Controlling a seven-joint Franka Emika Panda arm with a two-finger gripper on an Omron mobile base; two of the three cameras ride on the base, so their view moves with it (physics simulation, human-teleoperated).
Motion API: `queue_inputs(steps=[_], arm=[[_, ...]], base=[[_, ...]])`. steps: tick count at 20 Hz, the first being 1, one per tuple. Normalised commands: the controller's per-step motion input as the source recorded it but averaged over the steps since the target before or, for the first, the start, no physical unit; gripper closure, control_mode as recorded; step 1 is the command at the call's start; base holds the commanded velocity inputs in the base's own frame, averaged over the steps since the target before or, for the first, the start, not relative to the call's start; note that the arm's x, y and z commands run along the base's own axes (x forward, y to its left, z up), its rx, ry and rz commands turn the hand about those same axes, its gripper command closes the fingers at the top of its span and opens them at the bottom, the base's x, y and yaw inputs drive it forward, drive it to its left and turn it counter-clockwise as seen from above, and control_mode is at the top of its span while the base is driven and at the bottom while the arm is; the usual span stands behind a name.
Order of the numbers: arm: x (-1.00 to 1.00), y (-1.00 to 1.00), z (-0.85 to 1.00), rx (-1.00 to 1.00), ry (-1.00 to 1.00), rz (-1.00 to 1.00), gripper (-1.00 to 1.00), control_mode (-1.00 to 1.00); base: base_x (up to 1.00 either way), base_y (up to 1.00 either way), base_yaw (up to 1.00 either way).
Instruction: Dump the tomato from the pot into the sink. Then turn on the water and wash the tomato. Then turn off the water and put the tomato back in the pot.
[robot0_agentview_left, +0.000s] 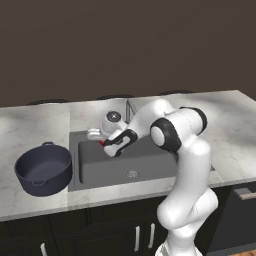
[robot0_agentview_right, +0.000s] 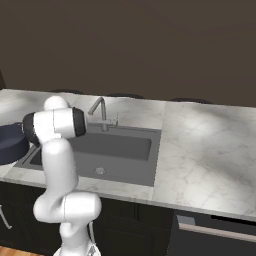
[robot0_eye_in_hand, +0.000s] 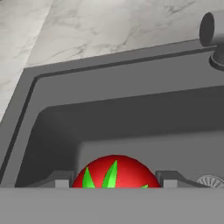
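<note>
With the end effector closed around the small red round tomato at the left end of the dark grey rectangular sink, lifting straight up before swinging left toward the dark blue-grey round pot on the marble counter seems wisest.

— What colour is the tomato between the hand's fingers?
— Bright red, with green leaf streaks on top.
— And the sink around it?
— Dark grey. The bench beyond is white marble with grey veins; the pot is dark blue-grey.
</note>
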Motion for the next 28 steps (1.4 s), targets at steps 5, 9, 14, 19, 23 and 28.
queue_inputs(steps=[5,9,14,19,23,28], arm=[[-0.1,0.13,1.0,0.11,0.0,0.0,1.0,-1.0],[-0.34,0.21,1.0,0.08,0.05,0.0,1.0,-1.0],[-0.57,0.21,1.0,0.03,0.04,0.0,1.0,-1.0],[-0.79,0.28,0.79,0.0,0.01,0.05,1.0,-1.0],[-0.74,0.48,0.3,-0.02,0.03,0.08,1.0,-1.0],[-0.4,0.59,0.0,-0.04,0.05,0.09,1.0,-1.0]], base=[[0.0,0.0,0.0],[0.0,0.0,0.0],[0.0,0.0,0.0],[0.0,0.0,0.0],[0.0,0.0,0.0],[0.0,0.0,0.0]])
